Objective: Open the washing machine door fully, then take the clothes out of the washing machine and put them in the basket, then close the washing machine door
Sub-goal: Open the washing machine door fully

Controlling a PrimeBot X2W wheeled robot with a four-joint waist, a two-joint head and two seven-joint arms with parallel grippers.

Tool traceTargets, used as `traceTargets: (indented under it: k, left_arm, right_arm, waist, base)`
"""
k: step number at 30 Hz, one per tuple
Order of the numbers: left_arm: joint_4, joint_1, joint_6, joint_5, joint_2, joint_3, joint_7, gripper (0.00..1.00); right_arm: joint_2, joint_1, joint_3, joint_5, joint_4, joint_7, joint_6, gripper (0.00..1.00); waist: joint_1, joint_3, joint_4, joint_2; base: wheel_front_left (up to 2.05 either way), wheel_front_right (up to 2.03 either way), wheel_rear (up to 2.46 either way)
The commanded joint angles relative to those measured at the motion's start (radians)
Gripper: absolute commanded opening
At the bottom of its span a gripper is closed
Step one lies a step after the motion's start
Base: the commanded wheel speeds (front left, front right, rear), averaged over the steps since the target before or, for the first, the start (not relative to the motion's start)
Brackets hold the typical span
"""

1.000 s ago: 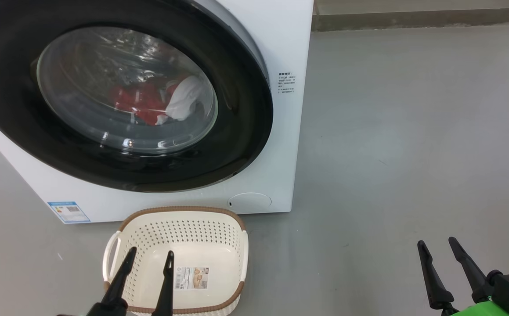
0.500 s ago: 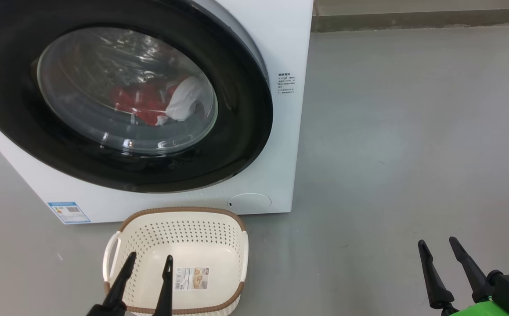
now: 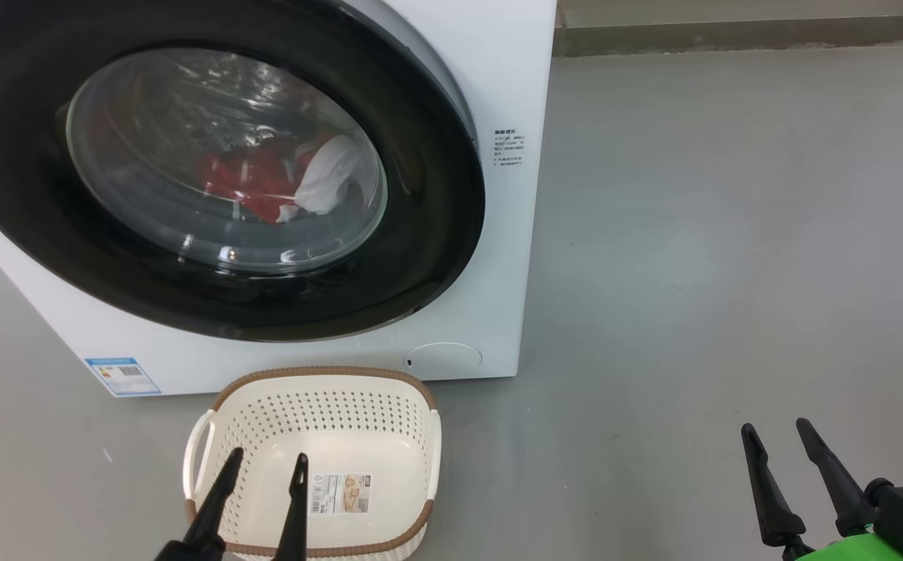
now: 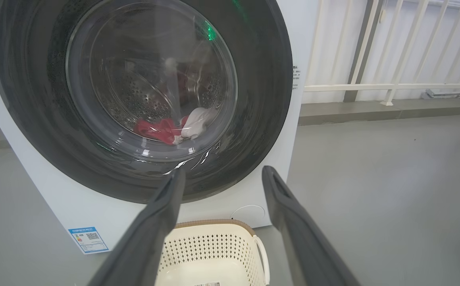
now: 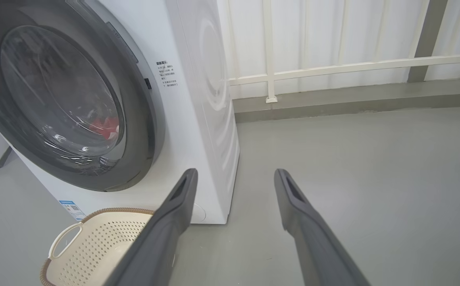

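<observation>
The washing machine door [image 3: 435, 202] stands shut at ten o'clock with the clothes [image 3: 264, 183] behind its glass and the basket [image 3: 326, 374] at six, while the left tool [image 3: 268, 456] at seven and the right tool [image 3: 774, 427] at four are both spread and empty, so opening likely needs a reach to its three-o'clock edge.

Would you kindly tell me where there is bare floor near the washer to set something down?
Widest: the floor right of the washing machine, bordered by the kerb and the right gripper. A narrower strip lies left of the basket, below the blue label. Crowded: before the door, where the basket sits with the left gripper over it.
</observation>
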State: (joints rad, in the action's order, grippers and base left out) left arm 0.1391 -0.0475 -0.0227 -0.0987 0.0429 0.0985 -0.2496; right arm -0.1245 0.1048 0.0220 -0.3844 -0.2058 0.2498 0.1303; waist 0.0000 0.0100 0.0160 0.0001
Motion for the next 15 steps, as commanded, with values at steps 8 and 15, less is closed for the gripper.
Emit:
traceTargets:
  k: [8, 15]
  left_arm:
    - [-0.024, 0.019, 0.000, -0.016, 0.007, -0.018, -0.012, 1.00]
    - [-0.034, 0.042, 0.002, -0.019, 0.007, -0.004, -0.012, 1.00]
  right_arm:
    - [-0.018, -0.037, -0.032, -0.036, 0.054, 0.012, 0.000, 0.00]
    - [-0.025, -0.179, -0.072, -0.083, 0.064, 0.012, 0.000, 0.00]
  waist:
    - [0.0000, 0.019, 0.013, -0.0001]
    - [0.0000, 0.069, 0.021, -0.0001]
  base:
    - [0.00, 0.00, 0.00]
    - [0.00, 0.00, 0.00]
